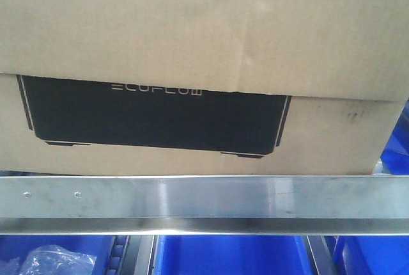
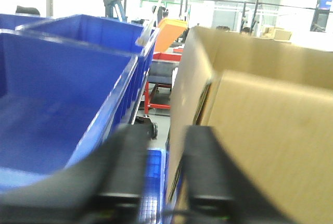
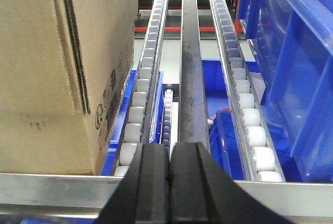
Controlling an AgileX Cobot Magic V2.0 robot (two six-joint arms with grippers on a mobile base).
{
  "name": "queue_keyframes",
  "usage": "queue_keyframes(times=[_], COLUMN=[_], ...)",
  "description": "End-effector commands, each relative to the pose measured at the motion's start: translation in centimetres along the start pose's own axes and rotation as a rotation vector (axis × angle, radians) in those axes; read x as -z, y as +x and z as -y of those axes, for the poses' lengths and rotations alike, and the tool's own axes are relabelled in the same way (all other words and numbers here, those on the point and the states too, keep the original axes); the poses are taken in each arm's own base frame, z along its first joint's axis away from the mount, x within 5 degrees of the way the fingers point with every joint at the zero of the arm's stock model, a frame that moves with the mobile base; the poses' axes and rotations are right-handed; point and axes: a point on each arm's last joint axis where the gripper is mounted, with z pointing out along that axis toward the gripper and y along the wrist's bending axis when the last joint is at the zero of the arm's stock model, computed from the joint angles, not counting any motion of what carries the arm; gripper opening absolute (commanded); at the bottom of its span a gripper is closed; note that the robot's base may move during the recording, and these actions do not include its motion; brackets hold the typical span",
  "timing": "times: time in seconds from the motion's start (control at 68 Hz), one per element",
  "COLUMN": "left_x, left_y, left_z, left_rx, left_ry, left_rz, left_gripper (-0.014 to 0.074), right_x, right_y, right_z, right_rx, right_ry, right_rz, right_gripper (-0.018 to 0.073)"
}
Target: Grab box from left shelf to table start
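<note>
The brown cardboard box [image 1: 204, 25] with its black ECOFLOW panel [image 1: 156, 112] fills the upper front view, resting on the left shelf behind the silver front rail [image 1: 204, 201]. In the left wrist view my left gripper [image 2: 167, 133] is blurred, its fingers [image 2: 127, 166] apart. It sits at the box's [image 2: 270, 130] left side, whose edge runs down through the gap. My right gripper [image 3: 170, 151] is shut with nothing in it. It hovers over the rail [image 3: 52, 187], to the right of the box [image 3: 47, 78]. The table is out of view.
Blue plastic bins stand left of the box [image 2: 52, 104] and right of it [image 3: 296, 62], with more below the rail [image 1: 230, 256]. White roller tracks [image 3: 143, 94] and a metal divider [image 3: 191, 62] run back along the shelf. A plastic bag [image 1: 54, 259] lies in a lower bin.
</note>
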Motion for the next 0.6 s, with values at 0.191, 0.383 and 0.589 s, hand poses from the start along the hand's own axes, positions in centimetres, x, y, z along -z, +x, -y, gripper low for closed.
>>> queue_keyframes(times=[0.191, 0.383, 0.589], left_x=[-0.9, -4.1, -10.5], left_y=[-7.6, -12.1, -14.7], left_z=[0.6, 1.1, 3.0], left_rx=[-0.002, -0.071, -0.078], left_ry=[0.015, 0.049, 0.197], left_rz=[-0.003, -0.285, -0.44], left_gripper=[0.0255, 0.0255, 0.0255], right_x=[0.1, 0.1, 0.1], right_y=[-0.8, -0.8, -0.8], right_z=[0.0, 0.0, 0.0], right_rx=[0.008, 0.008, 0.008], right_ry=[-0.003, -0.003, -0.003], right_rz=[0.091, 0.091, 0.091], right_gripper=[0.0057, 0.0057, 0.0057])
